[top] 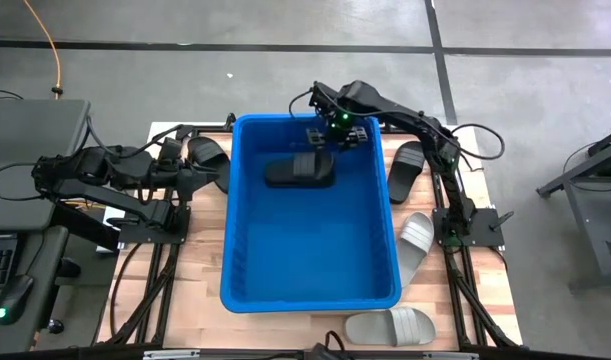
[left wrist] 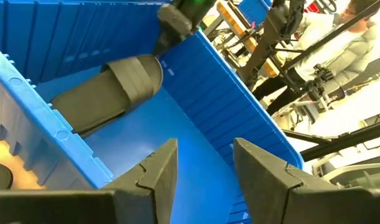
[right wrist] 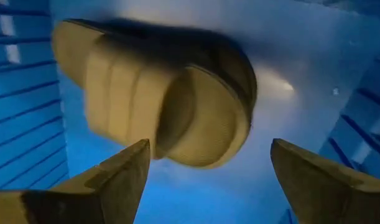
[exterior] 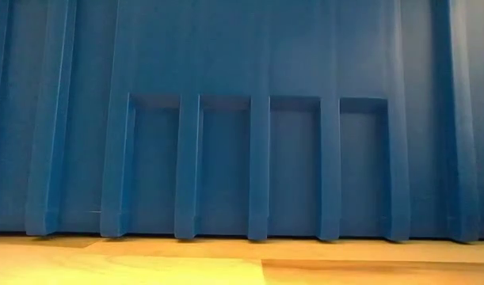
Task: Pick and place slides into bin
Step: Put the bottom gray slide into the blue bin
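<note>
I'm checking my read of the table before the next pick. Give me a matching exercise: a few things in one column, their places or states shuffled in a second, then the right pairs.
Things:
1. black slide
2. right gripper
3. left gripper
4. two grey slides

Places or states:
A. on the wooden table, outside the bin's right wall and front wall
B. lying on the bin floor near the far wall
C. fingers open, above the bin's far end
D. fingers open, at the bin's left wall

Pairs: 1-B, 2-C, 3-D, 4-A
</note>
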Action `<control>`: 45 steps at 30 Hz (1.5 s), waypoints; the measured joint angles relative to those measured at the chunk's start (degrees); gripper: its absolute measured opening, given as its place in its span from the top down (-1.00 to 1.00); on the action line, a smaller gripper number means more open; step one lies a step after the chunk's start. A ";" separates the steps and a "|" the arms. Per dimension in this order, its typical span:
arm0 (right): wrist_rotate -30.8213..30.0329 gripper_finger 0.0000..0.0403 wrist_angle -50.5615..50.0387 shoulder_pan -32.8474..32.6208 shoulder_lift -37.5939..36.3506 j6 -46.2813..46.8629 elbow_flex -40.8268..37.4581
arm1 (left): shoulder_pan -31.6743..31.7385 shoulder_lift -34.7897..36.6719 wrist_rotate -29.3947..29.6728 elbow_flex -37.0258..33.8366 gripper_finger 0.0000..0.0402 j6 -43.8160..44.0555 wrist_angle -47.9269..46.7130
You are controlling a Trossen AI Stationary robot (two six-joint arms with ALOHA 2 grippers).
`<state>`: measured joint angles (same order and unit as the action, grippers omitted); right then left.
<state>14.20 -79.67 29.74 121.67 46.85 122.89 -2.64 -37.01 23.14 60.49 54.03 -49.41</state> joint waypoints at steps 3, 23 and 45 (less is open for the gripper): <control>-0.38 -0.58 -2.57 0.00 0.00 -0.88 2.85 | -0.02 0.00 0.00 0.01 0.27 -0.12 0.00; -9.56 -0.58 1.01 -19.41 -6.73 -8.77 11.81 | 0.00 -1.09 0.28 0.00 0.27 -0.22 -0.05; -2.41 -0.58 0.57 -37.47 -17.68 -20.36 12.05 | 0.00 -3.02 0.74 0.02 0.27 0.20 -0.33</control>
<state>11.79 -79.11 -7.73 103.99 26.49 134.93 -2.63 -40.04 23.88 60.51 54.23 -49.74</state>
